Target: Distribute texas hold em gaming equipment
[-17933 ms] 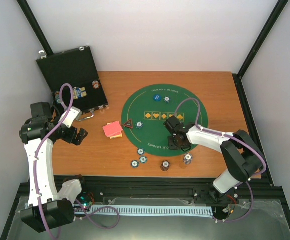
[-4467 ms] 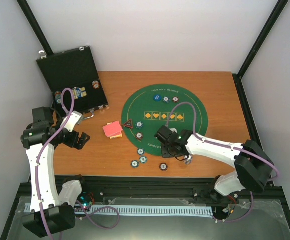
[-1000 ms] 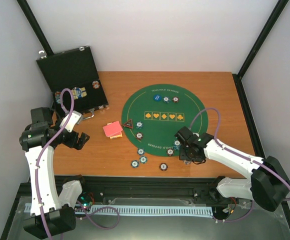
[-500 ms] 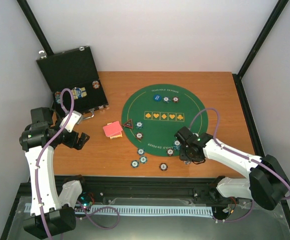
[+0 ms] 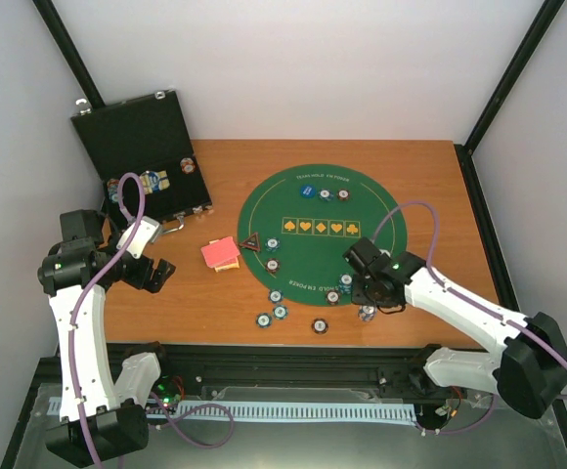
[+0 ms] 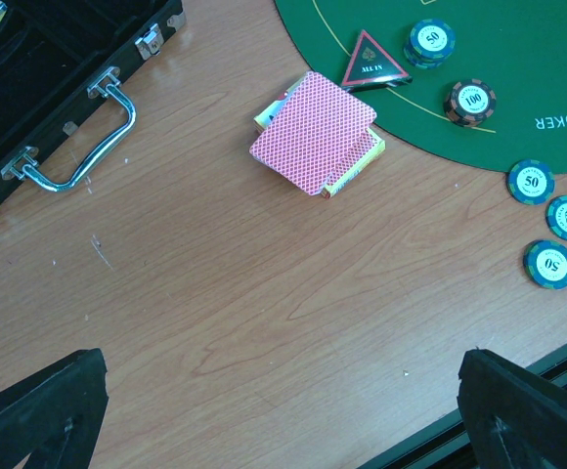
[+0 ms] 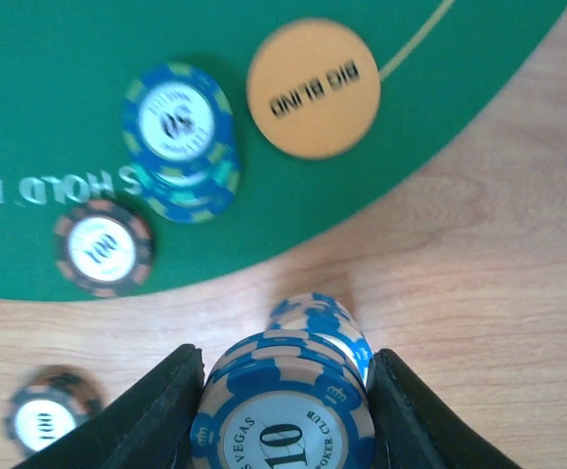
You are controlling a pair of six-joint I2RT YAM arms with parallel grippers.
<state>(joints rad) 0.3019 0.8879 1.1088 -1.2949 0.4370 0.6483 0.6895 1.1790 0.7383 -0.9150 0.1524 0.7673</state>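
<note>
Right arm: the right fingers (image 7: 161,410) are pinching a short stack of blue-and-white 10 chips (image 7: 282,425), with one finger pressed against each side of the rim. The stack is over bare worktop (image 7: 499,254), just off the near edge of the mat (image 7: 59,59). It hangs clear of the wood.

Beyond the stack, on the mat:
- The orange button (image 7: 313,88) lies flat near the mat's edge.
- Two overlapping 50 chips (image 7: 179,125) sit just beside the button.
- A 100 chip (image 7: 103,249) lies near the edge, apart from them.
- A second 100 chip, blurred (image 7: 44,420), lies off the mat on the wood.

Left arm: the left fingers (image 6: 39,410) are spread wide with nothing between them, above bare wood between the case (image 6: 29,59) and the mat.

Ahead of the left fingers:
- The cards (image 6: 313,132) lie in a skewed pile, red backs up, on the worktop just beside the mat.
- The triangle marker (image 6: 372,64) sits at the mat's edge, near the cards, with another chip just beside it.
- Three more chips lie on the wood along the mat's near rim.

From the top view, the blue button (image 5: 306,191) is on the far part of the mat, with two chips just beside it.
</note>
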